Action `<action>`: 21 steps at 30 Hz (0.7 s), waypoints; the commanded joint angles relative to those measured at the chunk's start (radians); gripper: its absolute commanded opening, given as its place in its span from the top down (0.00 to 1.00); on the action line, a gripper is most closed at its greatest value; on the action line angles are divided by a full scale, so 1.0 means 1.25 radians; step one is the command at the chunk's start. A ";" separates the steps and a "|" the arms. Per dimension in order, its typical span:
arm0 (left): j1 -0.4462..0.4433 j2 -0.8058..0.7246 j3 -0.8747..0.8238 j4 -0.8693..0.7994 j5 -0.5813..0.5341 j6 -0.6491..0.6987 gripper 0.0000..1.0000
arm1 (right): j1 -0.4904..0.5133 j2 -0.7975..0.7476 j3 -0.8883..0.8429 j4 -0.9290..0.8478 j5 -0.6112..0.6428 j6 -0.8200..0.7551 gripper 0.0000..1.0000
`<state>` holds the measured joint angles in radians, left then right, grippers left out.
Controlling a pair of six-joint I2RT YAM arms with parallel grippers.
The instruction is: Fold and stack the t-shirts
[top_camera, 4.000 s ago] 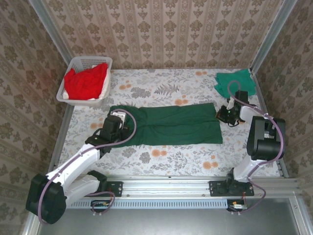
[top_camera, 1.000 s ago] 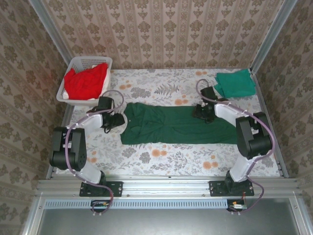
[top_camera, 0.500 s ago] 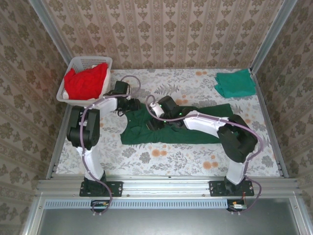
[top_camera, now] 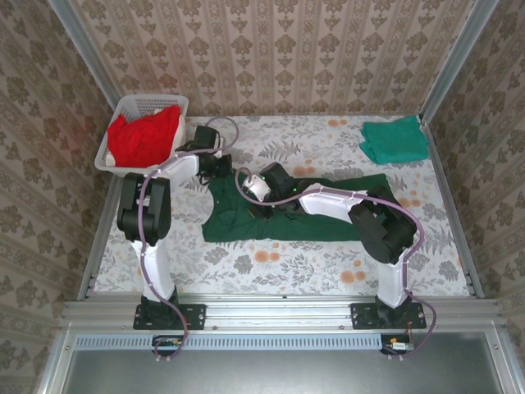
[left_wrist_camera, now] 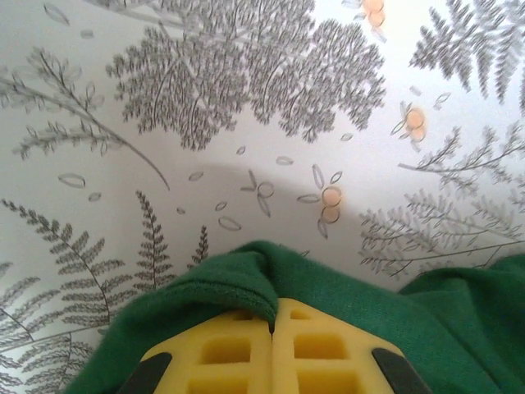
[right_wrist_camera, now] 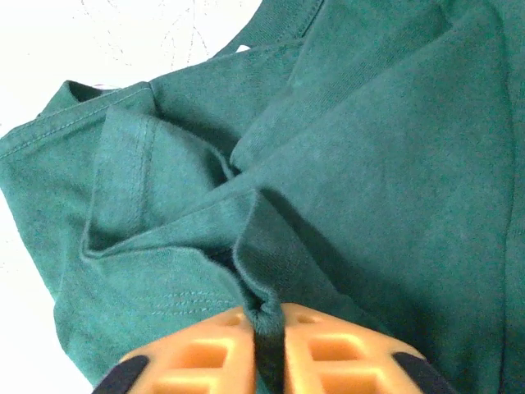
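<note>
Each arm is built of white, smooth link shells joined by bulky black cylindrical joint housings; the left arm (top_camera: 143, 215) and the right arm (top_camera: 382, 234) match in build. A pale lilac cable (top_camera: 417, 238) runs loosely along each arm. Both stand on black base plates (top_camera: 168, 314) fixed to a silver aluminium rail (top_camera: 271, 317) toward 6 o'clock in the top view. The left gripper (left_wrist_camera: 273, 316) has yellow fingers (left_wrist_camera: 225, 353) moulded with rectangular pockets, with black rounded parts at 7 and 5 o'clock. The right gripper (right_wrist_camera: 267, 324) has orange fingers (right_wrist_camera: 201, 357) with the same pocketed pattern.
</note>
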<state>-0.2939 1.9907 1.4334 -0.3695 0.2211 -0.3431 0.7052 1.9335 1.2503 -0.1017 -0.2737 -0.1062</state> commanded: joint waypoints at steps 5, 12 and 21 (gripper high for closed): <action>0.023 0.020 0.093 -0.090 -0.023 0.015 1.00 | 0.001 -0.121 -0.109 0.014 -0.056 -0.078 0.93; 0.037 0.106 0.184 -0.139 -0.023 0.030 1.00 | 0.005 -0.153 -0.178 -0.004 -0.065 -0.100 0.96; 0.041 0.107 0.197 -0.154 -0.016 0.037 0.54 | 0.003 -0.146 -0.200 -0.027 -0.008 -0.092 0.78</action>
<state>-0.2493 2.1830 1.6802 -0.5541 0.2039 -0.3054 0.7052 1.7664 0.9901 -0.0952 -0.3042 -0.2073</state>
